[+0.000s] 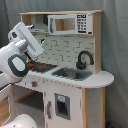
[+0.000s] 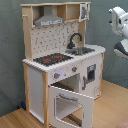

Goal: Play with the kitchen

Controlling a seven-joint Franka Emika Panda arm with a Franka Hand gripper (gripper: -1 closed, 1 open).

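One oven door (image 2: 70, 104) of the kitchen (image 2: 60, 60) hangs open; I am only approaching. My pincer is open. Next I must reach toward the hob (image 2: 52, 59).

In both exterior views the kitchen (image 1: 70, 75) (image 2: 60, 60) stands on the floor (image 2: 107, 107) with its tile-patterned back (image 2: 52, 40) rising behind the hob (image 2: 52, 59) and the sink (image 2: 82, 50). In the second exterior view the hob lies at the second exterior view's left of the sink, the tap (image 2: 74, 40) stands behind the sink, the hood (image 2: 48, 20) hangs above the hob, and the oven door (image 2: 70, 105) hangs open below the knobs (image 2: 65, 73). The arm (image 1: 22, 55) stands at the first exterior view's left, before the hob.
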